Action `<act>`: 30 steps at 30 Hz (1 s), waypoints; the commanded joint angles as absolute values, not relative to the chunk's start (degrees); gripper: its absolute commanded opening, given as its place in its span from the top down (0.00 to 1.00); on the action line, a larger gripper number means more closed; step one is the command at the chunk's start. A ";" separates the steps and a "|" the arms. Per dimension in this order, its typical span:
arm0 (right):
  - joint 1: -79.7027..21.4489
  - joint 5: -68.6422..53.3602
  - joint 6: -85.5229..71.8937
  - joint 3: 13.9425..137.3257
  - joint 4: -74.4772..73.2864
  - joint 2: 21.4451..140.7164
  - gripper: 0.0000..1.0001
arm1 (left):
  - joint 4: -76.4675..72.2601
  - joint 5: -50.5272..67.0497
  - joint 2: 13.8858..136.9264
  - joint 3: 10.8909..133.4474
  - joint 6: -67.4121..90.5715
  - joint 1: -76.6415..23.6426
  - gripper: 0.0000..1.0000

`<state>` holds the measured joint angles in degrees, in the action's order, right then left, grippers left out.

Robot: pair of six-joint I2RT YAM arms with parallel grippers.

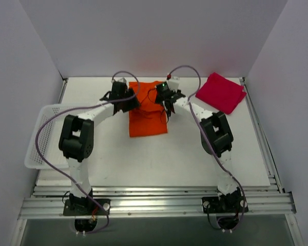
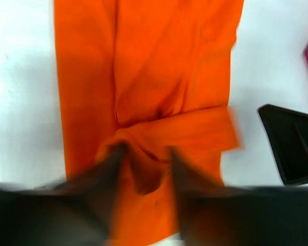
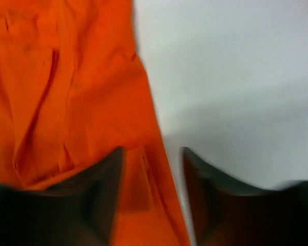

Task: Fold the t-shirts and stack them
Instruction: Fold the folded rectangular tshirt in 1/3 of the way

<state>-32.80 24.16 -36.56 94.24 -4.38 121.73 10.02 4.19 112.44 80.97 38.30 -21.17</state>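
Observation:
The orange t-shirt [image 1: 148,117] lies folded into a long strip at the middle back of the table. My left gripper [image 1: 135,102] is over its left side, about midway along. In the left wrist view its jaws [image 2: 146,151] stand apart around a puckered fold of orange cloth [image 2: 159,61]. My right gripper [image 1: 168,109] is over the strip's far right edge. In the right wrist view it [image 3: 152,151] is open, straddling the shirt's edge [image 3: 66,77], with one finger over cloth and the other over bare table. The red t-shirt [image 1: 220,92] lies folded at the back right, apart from both grippers.
A white mesh basket [image 1: 41,138] sits at the table's left edge beside the left arm. Walls close the table in on the left, back and right. Metal rails [image 1: 154,197] run along the near edge. The right gripper's black body [image 2: 292,148] shows in the left wrist view.

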 commanded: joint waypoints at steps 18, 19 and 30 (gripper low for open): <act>-31.10 19.77 -36.38 87.74 1.39 106.36 0.65 | 14.43 13.88 111.64 100.05 35.68 -8.52 0.06; -31.98 20.12 -37.26 85.54 2.45 105.56 0.79 | 12.76 14.15 109.97 93.58 35.94 -8.61 0.06; -41.13 18.55 -41.48 83.75 1.93 116.44 1.00 | -8.26 13.36 102.04 66.54 38.32 -12.48 0.06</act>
